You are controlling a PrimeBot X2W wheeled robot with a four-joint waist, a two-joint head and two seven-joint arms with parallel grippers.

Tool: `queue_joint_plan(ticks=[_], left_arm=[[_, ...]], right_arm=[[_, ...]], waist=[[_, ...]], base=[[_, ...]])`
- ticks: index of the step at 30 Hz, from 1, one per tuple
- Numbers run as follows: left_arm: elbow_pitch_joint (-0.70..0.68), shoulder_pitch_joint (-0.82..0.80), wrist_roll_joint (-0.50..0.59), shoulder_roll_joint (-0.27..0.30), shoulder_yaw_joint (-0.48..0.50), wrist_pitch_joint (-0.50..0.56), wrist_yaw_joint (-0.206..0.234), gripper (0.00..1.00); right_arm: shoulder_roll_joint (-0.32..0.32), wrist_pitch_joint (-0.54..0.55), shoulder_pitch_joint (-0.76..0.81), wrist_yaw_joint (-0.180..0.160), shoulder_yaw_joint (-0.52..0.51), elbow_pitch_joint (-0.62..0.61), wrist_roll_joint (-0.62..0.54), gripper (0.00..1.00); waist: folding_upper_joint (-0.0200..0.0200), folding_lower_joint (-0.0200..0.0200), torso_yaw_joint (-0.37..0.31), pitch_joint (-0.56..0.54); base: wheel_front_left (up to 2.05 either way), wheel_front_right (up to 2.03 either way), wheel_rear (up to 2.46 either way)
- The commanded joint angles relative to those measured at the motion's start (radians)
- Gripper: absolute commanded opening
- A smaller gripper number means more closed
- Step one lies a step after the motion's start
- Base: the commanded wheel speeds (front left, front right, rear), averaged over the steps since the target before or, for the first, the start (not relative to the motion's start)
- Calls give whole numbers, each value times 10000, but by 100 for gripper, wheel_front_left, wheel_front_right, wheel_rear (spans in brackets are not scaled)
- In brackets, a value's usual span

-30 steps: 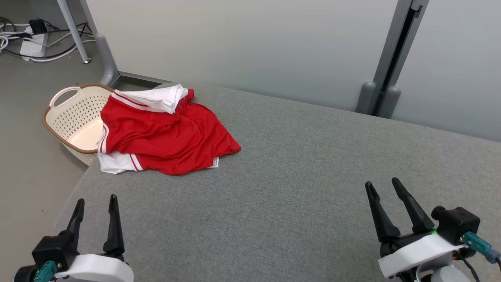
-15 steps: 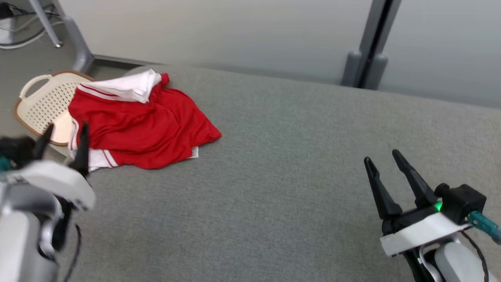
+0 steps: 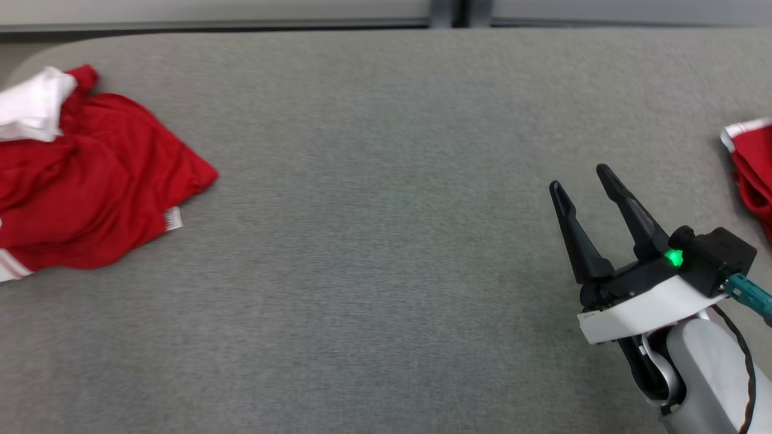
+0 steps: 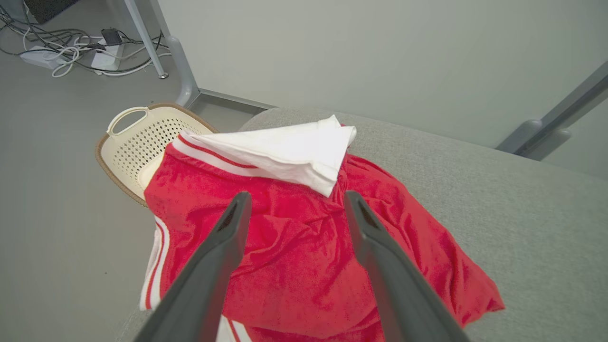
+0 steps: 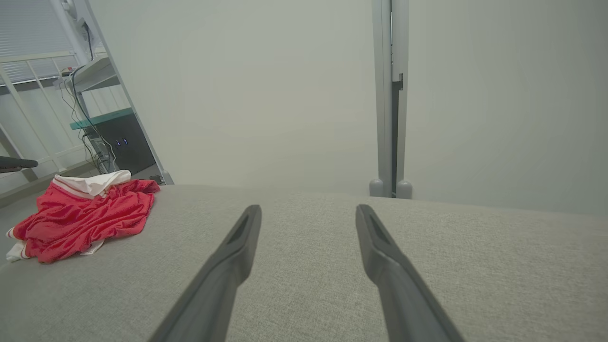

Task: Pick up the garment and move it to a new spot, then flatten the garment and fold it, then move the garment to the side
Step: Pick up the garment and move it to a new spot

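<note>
Head view: the red-and-white garment (image 3: 90, 181) lies crumpled at the left end of the grey table (image 3: 386, 271). The right gripper (image 3: 579, 179) hangs well apart from it, fingers spread wide and empty. Left wrist view: the left gripper (image 4: 297, 197), also wide and empty, points at the garment, with a basket (image 4: 137, 137) on the floor beyond.

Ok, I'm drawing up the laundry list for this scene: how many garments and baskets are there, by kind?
Red-and-white garments: 2, the crumpled garment at left and a second garment cut off at the head view's right edge.
Cream laundry basket: 1.
Total: 3.
</note>
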Motion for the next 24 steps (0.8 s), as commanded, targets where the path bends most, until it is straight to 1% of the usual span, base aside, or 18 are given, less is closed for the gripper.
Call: queue_joint_plan(ticks=[1, 3, 6, 9, 11, 14, 15, 16, 17, 20, 24], left_arm=[[423, -277, -76, 99, 48, 37, -72, 100], [1096, -314, -195, -1, -34, 254, -191, 100], [2008, -333, -279, 70, -173, 549, -336, 100], [2884, -336, -423, -101, -436, 1226, -553, 100], [3227, -249, -491, -291, -630, 1488, -635, 100], [3447, -263, -552, -317, -798, 1676, -726, 100], [3490, -287, -578, -338, -845, 1652, -735, 87], [3482, -358, -602, -291, -887, 1510, -765, 49], [3452, -422, -577, -197, -938, 1374, -764, 0], [3245, -551, -421, 76, -1221, 1002, -772, 0], [2483, -849, -291, 436, -1873, 428, -777, 0]], right_arm=[[-32, -94, -214, -2, 49, -68, 26, 100], [-33, -107, -364, -3, 102, -59, 44, 100], [-2, -182, -506, -2, 80, -23, 69, 100], [-7, -209, -521, -3, 56, 58, 65, 100], [-13, -250, -485, -2, 39, 93, 64, 100], [18, -274, -470, -2, 72, 162, 58, 100], [32, -284, -481, -3, 89, 203, 76, 100], [52, -286, -500, -3, 115, 247, 89, 100], [75, -292, -519, -3, 142, 284, 80, 100], [108, -296, -490, -3, 225, 406, 130, 100], [179, -339, -296, -3, 341, 614, 222, 100]], waist=[[0, 0, -919, 917], [0, 0, -1137, 1104], [0, 0, -1386, 1293], [0, 0, -1507, 1344], [0, 0, -1521, 1342], [0, 0, -1522, 1297], [0, 0, -1511, 1256], [0, 0, -1495, 1204], [0, 0, -1482, 1137], [0, 0, -1432, 827], [0, 0, -1394, 161]], base=[[0, 0, 0], [0, 0, 0], [0, 0, 0], [0, 0, 0], [0, 0, 0], [0, 0, 0], [0, 0, 0], [0, 0, 0], [0, 0, 0], [0, 0, 0], [0, 0, 0]])
